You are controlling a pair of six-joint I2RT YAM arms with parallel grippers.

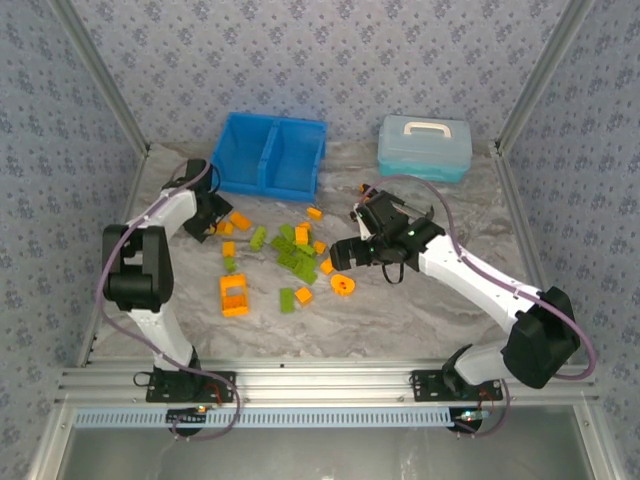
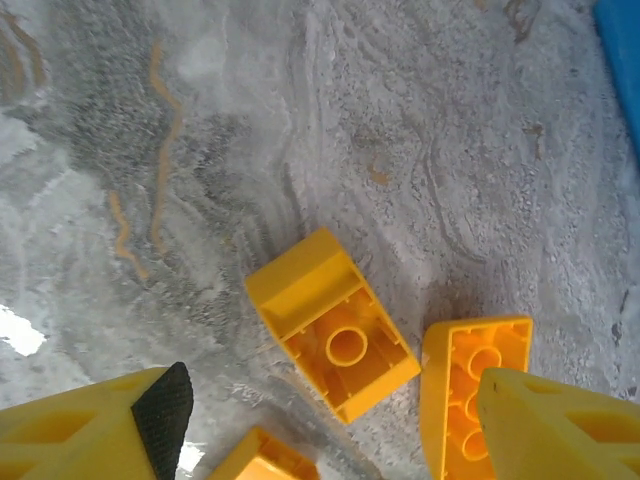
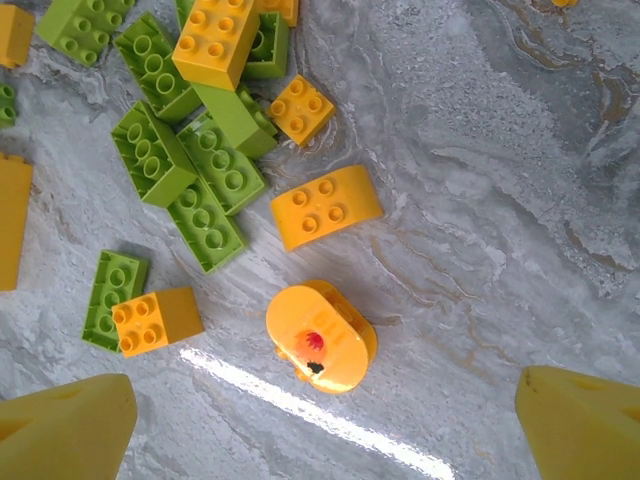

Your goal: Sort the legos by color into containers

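The blue bin (image 1: pixel 270 155) with two open compartments stands at the back left; its edge (image 2: pixel 622 60) shows in the left wrist view. Orange and lime green legos (image 1: pixel 295 250) lie scattered mid-table, with a larger orange block (image 1: pixel 234 295) nearer the front. My left gripper (image 1: pixel 210 215) (image 2: pixel 330 435) is open above an upturned orange brick (image 2: pixel 333 325), and a second orange brick (image 2: pixel 470 385) is partly under its right finger. My right gripper (image 1: pixel 345 250) (image 3: pixel 320 440) is open, holding nothing, over a rounded orange piece (image 3: pixel 322 335) (image 1: pixel 343 285).
A pale blue lidded case (image 1: pixel 425 145) with a white handle sits at the back right. Green bricks (image 3: pixel 185 170) and orange bricks (image 3: pixel 325 207) crowd the upper left of the right wrist view. Bare marbled tabletop (image 1: pixel 450 310) lies to the right and front.
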